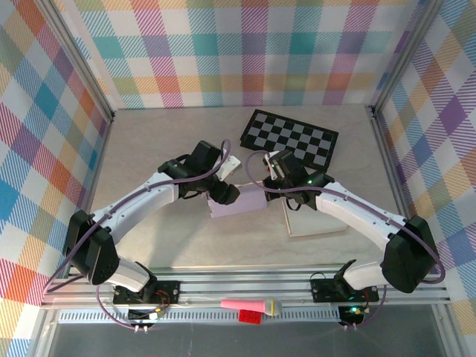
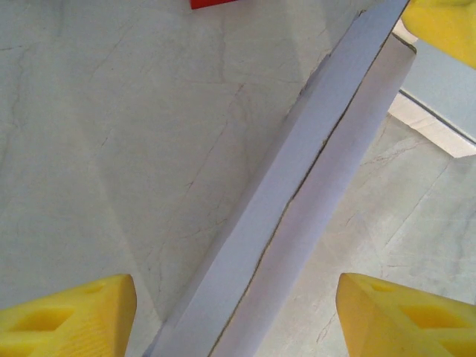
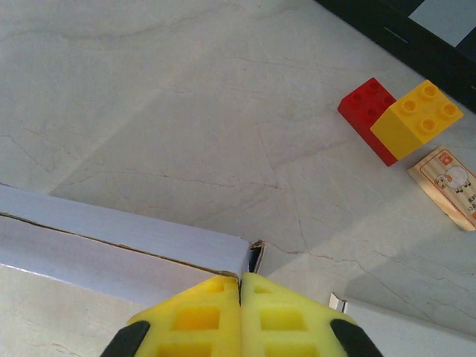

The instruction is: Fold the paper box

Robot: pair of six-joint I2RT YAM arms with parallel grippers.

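- The left gripper (image 2: 234, 297) stands wide open over the paper box (image 1: 239, 204). Its yellow fingers are set apart on either side of the box's top edge and touch nothing.
- The right gripper (image 3: 239, 297) is closed, pad against pad, at the box's right-hand corner. Whether a thin flap is pinched between the pads cannot be told.
- The lavender box lies mid-table between the two wrists, a seam running along its upper edge.
- To its left, the table (image 1: 149, 149) is bare up to the walls.
- A checkerboard (image 1: 291, 138) lies beyond it on the right, and a pale flat board (image 1: 316, 219) sits just beside its right end.
- A red block (image 3: 364, 110) and a yellow block (image 3: 416, 119) touch each other near a picture tile (image 3: 446, 186), a little way beyond the right gripper.
- From above, the box's long axis runs left to right, its right end slightly farther from the arms.
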